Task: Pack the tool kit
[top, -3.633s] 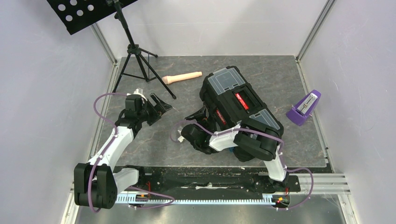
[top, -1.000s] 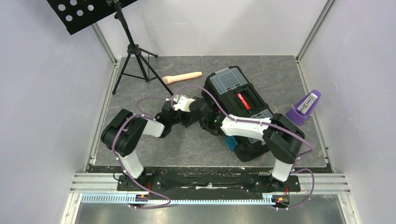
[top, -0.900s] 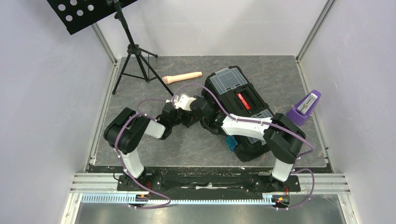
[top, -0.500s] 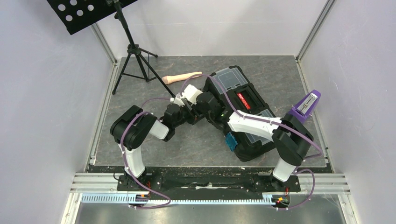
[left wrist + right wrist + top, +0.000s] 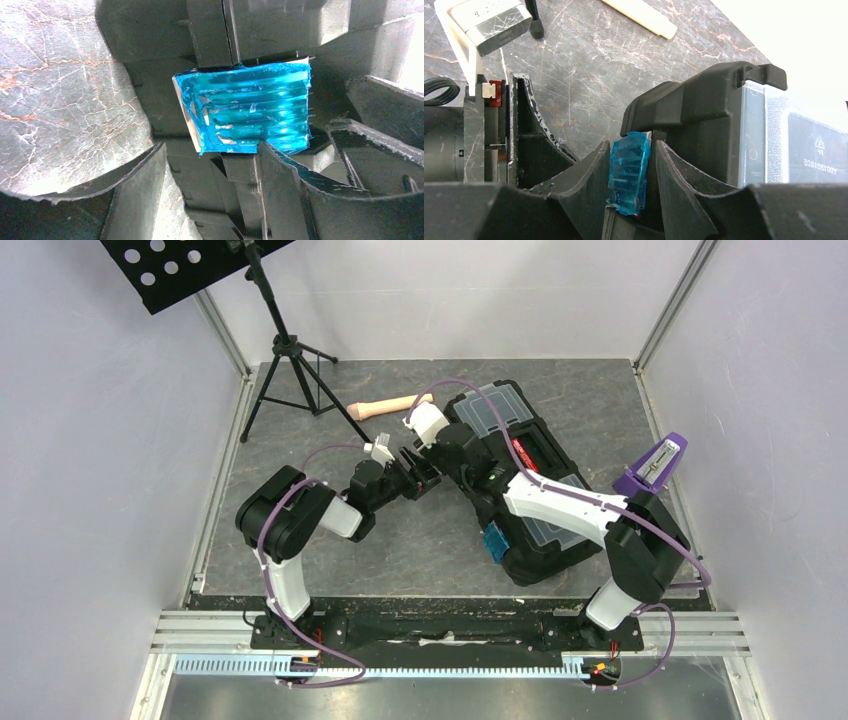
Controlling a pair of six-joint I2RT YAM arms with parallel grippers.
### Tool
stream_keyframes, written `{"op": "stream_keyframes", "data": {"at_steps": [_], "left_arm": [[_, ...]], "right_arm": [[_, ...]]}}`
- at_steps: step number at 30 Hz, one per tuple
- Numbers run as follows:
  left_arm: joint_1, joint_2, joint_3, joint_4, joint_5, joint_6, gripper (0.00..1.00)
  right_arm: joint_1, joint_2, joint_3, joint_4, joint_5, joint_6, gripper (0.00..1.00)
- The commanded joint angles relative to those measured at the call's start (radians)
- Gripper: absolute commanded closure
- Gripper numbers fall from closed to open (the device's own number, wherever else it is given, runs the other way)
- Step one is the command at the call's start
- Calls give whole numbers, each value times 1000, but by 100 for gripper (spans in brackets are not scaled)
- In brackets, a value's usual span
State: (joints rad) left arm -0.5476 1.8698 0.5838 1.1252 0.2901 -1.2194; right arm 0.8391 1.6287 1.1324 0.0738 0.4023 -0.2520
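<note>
1. The black toolbox (image 5: 540, 475) lies diagonally on the table (image 5: 330, 540), its clear-lidded compartments facing up.
2. The right end effector (image 5: 631, 147) is at the toolbox's left-facing long side, toward the far end. Its fingers are narrow, partly open in front of a blue latch (image 5: 629, 170).
3. The left end effector (image 5: 211, 147) faces the same latch from the toolbox's left. Its jaws are spread wide, holding nothing, with one fingertip at the latch's lower edge.
4. A second blue latch (image 5: 495, 543) sits on the same side, nearer the toolbox's near end.
5. A beige handle (image 5: 385, 406) lies beyond the toolbox's far-left corner.
6. A purple object (image 5: 652, 468) stands to the toolbox's right.
</note>
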Motion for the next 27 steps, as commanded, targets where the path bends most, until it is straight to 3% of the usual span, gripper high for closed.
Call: {"op": "stream_keyframes", "data": {"at_steps": [1, 8, 18, 27], "left_arm": [[-7, -46, 27, 52, -11, -20, 27], [-7, -47, 32, 48, -11, -20, 27], [-7, -46, 34, 47, -9, -16, 27], [-8, -38, 39, 51, -11, -11, 27]], "right_arm": [[-61, -16, 54, -152, 2, 48, 59], [-101, 57, 139, -280, -114, 110, 61], [-101, 142, 268, -485, -49, 156, 65], [-99, 166, 353, -636, 40, 234, 62]]}}
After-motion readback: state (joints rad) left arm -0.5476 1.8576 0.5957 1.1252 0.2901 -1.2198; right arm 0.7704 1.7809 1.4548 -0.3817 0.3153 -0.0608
